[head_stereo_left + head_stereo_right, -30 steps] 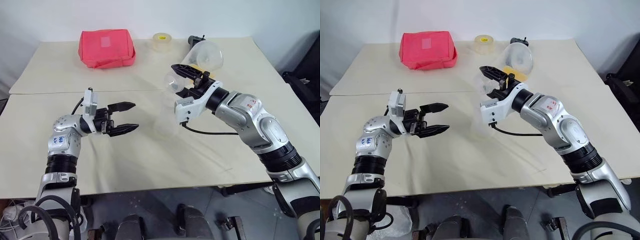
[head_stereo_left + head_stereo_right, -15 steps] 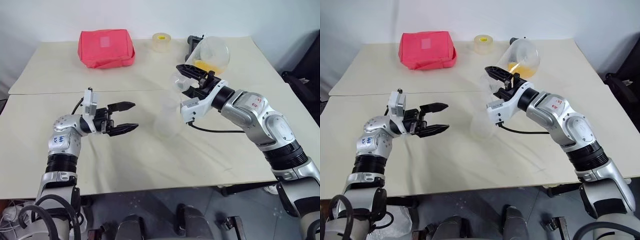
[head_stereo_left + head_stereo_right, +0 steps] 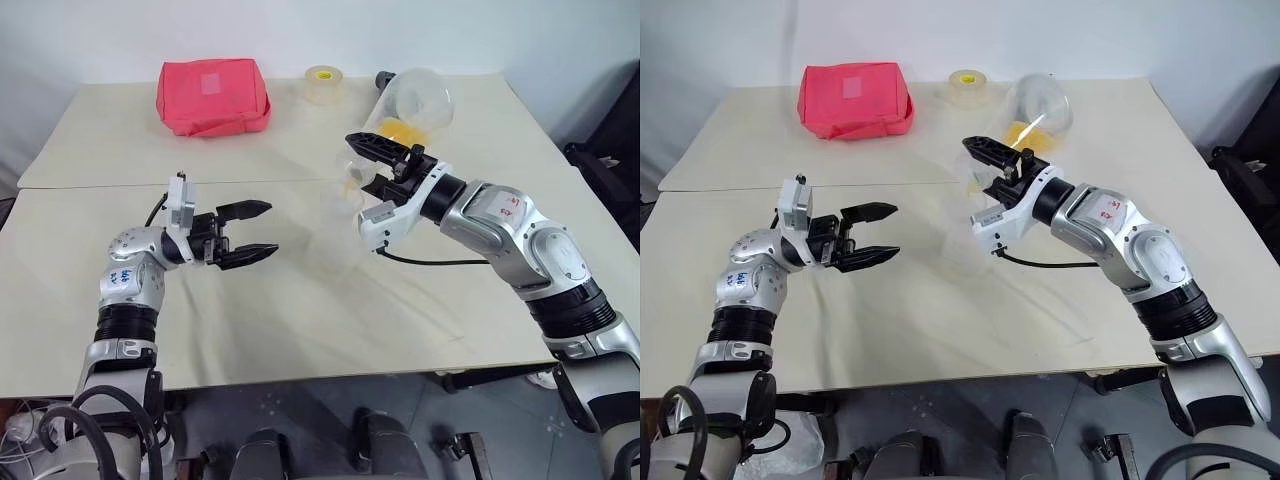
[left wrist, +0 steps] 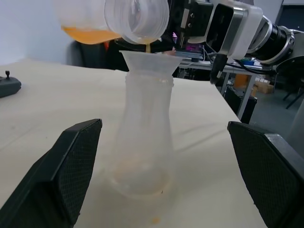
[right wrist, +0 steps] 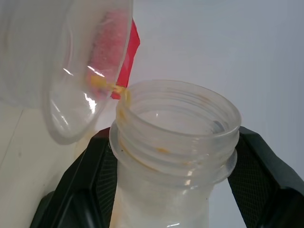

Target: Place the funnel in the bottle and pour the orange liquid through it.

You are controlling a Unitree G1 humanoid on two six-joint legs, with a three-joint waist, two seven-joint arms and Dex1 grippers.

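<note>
While the right gripper (image 3: 385, 165) is clenching a tilted jar (image 4: 111, 19) so the orange liquid (image 4: 85, 34) is trickling into the funnel (image 4: 148, 61) seated in the flask (image 4: 142, 137) at table centre, the left gripper (image 3: 255, 232), at its nine o'clock, is standing released.

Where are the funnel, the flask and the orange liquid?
funnel (image 4: 148, 62), left wrist view, on its flared cone.
flask (image 4: 142, 137), left wrist view, on its wide lower body.
orange liquid (image 4: 90, 35), left wrist view, pooled in the tilted clear container.
</note>
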